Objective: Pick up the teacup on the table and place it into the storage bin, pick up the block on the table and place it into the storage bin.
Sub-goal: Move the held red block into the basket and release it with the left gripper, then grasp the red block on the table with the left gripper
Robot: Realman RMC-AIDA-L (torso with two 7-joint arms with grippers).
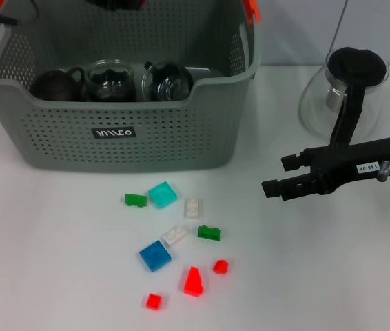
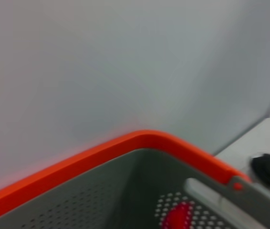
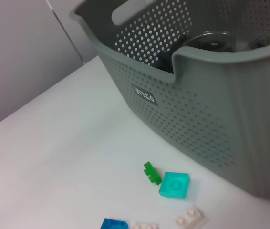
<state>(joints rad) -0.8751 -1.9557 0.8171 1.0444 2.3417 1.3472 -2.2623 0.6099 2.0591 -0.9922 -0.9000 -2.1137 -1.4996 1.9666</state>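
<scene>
The grey-green storage bin (image 1: 119,131) stands at the back left; the right wrist view shows its labelled wall (image 3: 197,100). Inside sit a dark teacup (image 1: 56,83) and two glass teacups (image 1: 109,79). Several small blocks lie on the table in front of it, among them a cyan block (image 1: 162,194) (image 3: 174,184), a green block (image 1: 136,200) (image 3: 152,172), a blue block (image 1: 155,256) and a red block (image 1: 193,281). My right gripper (image 1: 279,175) hovers open and holds nothing, to the right of the blocks. A dark part of my left arm (image 1: 116,3) shows above the bin.
A glass teapot (image 1: 346,89) with a black handle stands at the back right, just behind my right arm. The bin's orange handle (image 2: 140,143) crosses the lower part of the left wrist view. White blocks (image 1: 193,207) lie among the coloured ones.
</scene>
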